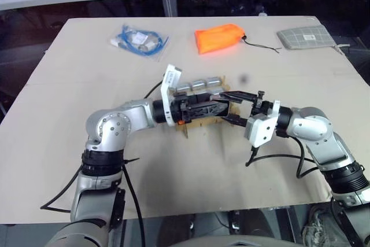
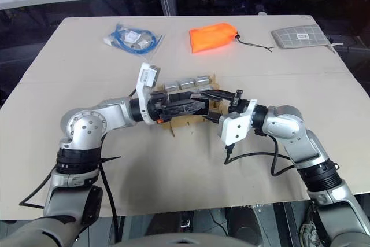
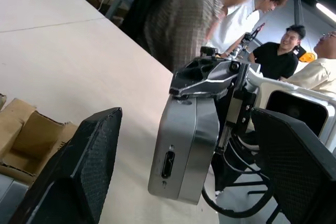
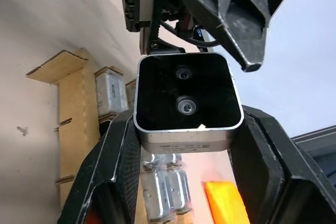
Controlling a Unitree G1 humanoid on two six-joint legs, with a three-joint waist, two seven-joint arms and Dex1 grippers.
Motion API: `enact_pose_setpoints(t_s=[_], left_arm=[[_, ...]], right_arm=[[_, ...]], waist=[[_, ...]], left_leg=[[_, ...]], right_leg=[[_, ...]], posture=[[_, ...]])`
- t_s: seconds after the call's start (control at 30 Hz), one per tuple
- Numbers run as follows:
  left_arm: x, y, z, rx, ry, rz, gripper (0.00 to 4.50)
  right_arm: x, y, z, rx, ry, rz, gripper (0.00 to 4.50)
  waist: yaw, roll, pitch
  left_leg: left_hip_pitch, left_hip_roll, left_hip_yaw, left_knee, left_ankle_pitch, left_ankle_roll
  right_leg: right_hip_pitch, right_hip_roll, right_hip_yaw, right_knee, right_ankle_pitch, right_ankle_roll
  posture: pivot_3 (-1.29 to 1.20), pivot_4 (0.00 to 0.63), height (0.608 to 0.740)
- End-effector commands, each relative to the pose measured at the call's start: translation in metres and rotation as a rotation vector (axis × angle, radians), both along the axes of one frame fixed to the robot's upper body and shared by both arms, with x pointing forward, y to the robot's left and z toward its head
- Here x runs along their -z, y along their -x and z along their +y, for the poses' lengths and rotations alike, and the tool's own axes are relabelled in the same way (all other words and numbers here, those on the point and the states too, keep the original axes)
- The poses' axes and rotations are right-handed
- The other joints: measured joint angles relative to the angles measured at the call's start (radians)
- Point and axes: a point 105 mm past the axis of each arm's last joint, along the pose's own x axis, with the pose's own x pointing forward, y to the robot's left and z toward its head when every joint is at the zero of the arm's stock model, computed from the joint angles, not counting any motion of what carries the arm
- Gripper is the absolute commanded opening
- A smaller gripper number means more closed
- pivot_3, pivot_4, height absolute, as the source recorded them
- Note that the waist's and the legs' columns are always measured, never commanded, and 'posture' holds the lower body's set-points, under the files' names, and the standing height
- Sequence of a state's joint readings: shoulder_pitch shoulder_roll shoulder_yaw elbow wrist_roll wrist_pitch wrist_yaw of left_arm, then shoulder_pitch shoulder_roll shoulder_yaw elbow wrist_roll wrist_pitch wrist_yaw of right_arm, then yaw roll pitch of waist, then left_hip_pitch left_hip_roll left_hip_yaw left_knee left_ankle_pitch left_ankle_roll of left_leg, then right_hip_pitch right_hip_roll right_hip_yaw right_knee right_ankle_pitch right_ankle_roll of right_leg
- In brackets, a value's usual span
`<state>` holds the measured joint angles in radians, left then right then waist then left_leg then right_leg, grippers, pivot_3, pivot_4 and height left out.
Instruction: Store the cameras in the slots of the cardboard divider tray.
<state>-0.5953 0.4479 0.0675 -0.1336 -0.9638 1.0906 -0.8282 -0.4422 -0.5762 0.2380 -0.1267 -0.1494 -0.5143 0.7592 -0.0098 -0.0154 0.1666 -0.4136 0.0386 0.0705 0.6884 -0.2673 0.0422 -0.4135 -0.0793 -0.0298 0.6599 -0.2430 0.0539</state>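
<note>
Left eye view: the cardboard divider tray (image 1: 199,118) lies at mid-frame on the worktop (image 1: 75,67), largely covered by the two arms. A row of cameras (image 1: 200,84) already stands along its far edge, so I judge the task partly done; how many slots are free I cannot tell. The left gripper (image 1: 228,103) and right gripper (image 1: 226,108) meet tip to tip just above the tray.

Right eye view: same layout, with the orange bag (image 2: 213,36) and the checked pouch (image 2: 298,36) well apart at the upper edge.

Left wrist view: the left jaws stand wide, one finger (image 3: 79,171) at lower left and the other at lower right, with a silver camera (image 3: 184,148) hanging between them and touching neither. Tray corners show at the left edge.

Right wrist view: the right jaws are closed narrowly on that camera (image 4: 185,100), its black lens face filling the centre. The tray with stored cameras lies at lower left. This one looks mid-handover or being re-gripped; slotting it remains.
</note>
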Motion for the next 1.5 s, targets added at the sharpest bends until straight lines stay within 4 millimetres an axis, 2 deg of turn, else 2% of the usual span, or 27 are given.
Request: enact_pose_setpoints(t_s=[0.03, 0.07, 0.23, 0.27, 0.57, 0.63, 0.77, 0.9, 0.97, 1.03, 1.1, 1.27, 1.4, 1.5], left_arm=[[-0.013, 0.001, -0.002, 0.026, 0.015, -0.060, 3.53], [-0.013, 0.002, -0.002, 0.030, 0.016, -0.062, 3.25], [-0.014, 0.003, -0.003, 0.042, 0.018, -0.060, 0.90], [-0.013, 0.004, -0.003, 0.050, 0.018, -0.054, 0.76], [-0.008, 0.009, -0.004, 0.089, -0.004, -0.039, 0.76], [-0.008, 0.009, -0.005, 0.087, -0.004, -0.042, 0.76], [-0.007, 0.009, -0.008, 0.089, -0.002, -0.042, 0.76], [-0.009, 0.005, -0.009, 0.079, 0.012, -0.058, 0.76], [-0.013, 0.001, -0.011, 0.060, 0.033, -0.084, 0.76], [-0.018, -0.006, -0.013, 0.022, 0.052, -0.142, 0.76], [-0.021, -0.013, -0.016, -0.016, 0.058, -0.215, 0.76], [-0.016, -0.024, -0.033, -0.062, 0.016, -0.391, 0.76], [-0.001, -0.029, -0.050, -0.056, -0.016, -0.519, 0.76], [0.018, -0.032, -0.057, -0.059, -0.058, -0.594, 0.76]], right_arm=[[-0.008, 0.004, 0.001, -0.024, -0.001, -0.040, 1.88], [-0.008, 0.004, 0.001, -0.027, 0.004, -0.042, 1.88], [-0.008, 0.007, 0.002, -0.034, 0.008, -0.041, 1.88], [-0.008, 0.007, 0.002, -0.034, 0.006, -0.042, 1.88], [-0.010, 0.006, -0.001, -0.015, -0.004, -0.022, 1.88], [-0.010, 0.006, -0.002, 0.001, -0.006, 0.018, 2.90], [-0.016, 0.004, -0.005, 0.032, -0.037, 0.021, 4.43], [-0.018, -0.002, -0.016, 0.090, -0.058, 0.058, 4.43], [-0.022, -0.002, -0.027, 0.132, -0.125, 0.165, 4.43], [-0.022, 0.001, -0.040, 0.181, -0.216, 0.368, 4.43], [-0.020, 0.010, -0.055, 0.217, -0.281, 0.601, 4.43], [-0.014, 0.041, -0.083, 0.313, -0.289, 0.959, 4.43], [-0.034, 0.063, -0.083, 0.291, -0.371, 1.080, 4.43], [-0.039, 0.075, -0.081, 0.287, -0.402, 1.147, 4.43]], waist=[[0.000, 0.000, 0.000], [-0.001, 0.000, 0.000], [-0.001, 0.000, 0.000], [-0.001, 0.000, 0.000], [-0.001, 0.000, 0.000], [0.000, 0.000, 0.000], [0.000, 0.000, 0.000], [0.000, 0.000, 0.000], [0.004, 0.000, 0.000], [0.013, 0.000, 0.000], [0.020, 0.000, 0.000], [0.030, 0.000, 0.000], [0.024, 0.000, 0.000], [0.024, -0.001, 0.000]], left_leg=[[0.000, 0.000, 0.000, 0.000, 0.000, 0.000], [0.000, 0.000, 0.000, 0.000, 0.000, 0.000], [0.000, 0.000, 0.000, 0.000, 0.000, 0.000], [0.000, 0.000, 0.000, 0.000, 0.000, 0.000], [0.000, 0.000, 0.000, 0.000, 0.000, 0.000], [0.000, 0.000, 0.000, 0.000, 0.000, 0.000], [0.000, 0.000, 0.000, 0.000, 0.000, 0.000], [0.000, 0.000, 0.000, 0.000, 0.000, 0.000], [0.000, 0.000, 0.000, 0.000, 0.000, 0.000], [-0.001, 0.000, 0.000, 0.000, 0.000, 0.000], [0.000, 0.000, 0.000, 0.000, 0.000, 0.000], [-0.001, -0.001, -0.001, 0.000, 0.000, 0.001], [-0.001, -0.001, -0.001, -0.001, -0.003, 0.005], [-0.001, -0.001, -0.001, -0.001, -0.004, 0.006]], right_leg=[[0.000, 0.000, 0.000, 0.000, 0.000, 0.000], [0.000, 0.000, 0.000, 0.000, 0.000, 0.000], [0.000, 0.000, 0.000, 0.000, 0.000, 0.000], [0.000, 0.000, 0.000, 0.000, 0.000, 0.000], [0.000, 0.000, 0.000, 0.000, 0.000, 0.000], [0.000, 0.000, 0.000, 0.000, 0.000, 0.000], [0.000, 0.000, 0.000, 0.000, 0.000, 0.000], [0.000, 0.000, 0.000, 0.000, 0.000, 0.000], [0.000, 0.000, 0.000, 0.000, 0.000, 0.000], [0.000, 0.000, 0.000, 0.000, 0.000, 0.000], [0.000, 0.000, 0.000, 0.000, 0.000, 0.000], [0.001, -0.001, -0.002, -0.002, 0.000, 0.000], [0.002, -0.001, -0.001, -0.002, 0.000, 0.000], [0.001, 0.000, -0.001, -0.002, 0.000, -0.001]], posture=[[0.00, 0.150, 0.740], [0.00, 0.150, 0.740], [0.00, 0.150, 0.740], [0.00, 0.150, 0.740], [0.00, 0.150, 0.740], [0.00, 0.150, 0.740], [0.00, 0.150, 0.740], [0.00, 0.150, 0.740], [0.00, 0.150, 0.740], [0.00, 0.150, 0.740], [0.00, 0.150, 0.740], [0.00, 0.150, 0.740], [0.00, 0.150, 0.740], [0.00, 0.150, 0.740]])
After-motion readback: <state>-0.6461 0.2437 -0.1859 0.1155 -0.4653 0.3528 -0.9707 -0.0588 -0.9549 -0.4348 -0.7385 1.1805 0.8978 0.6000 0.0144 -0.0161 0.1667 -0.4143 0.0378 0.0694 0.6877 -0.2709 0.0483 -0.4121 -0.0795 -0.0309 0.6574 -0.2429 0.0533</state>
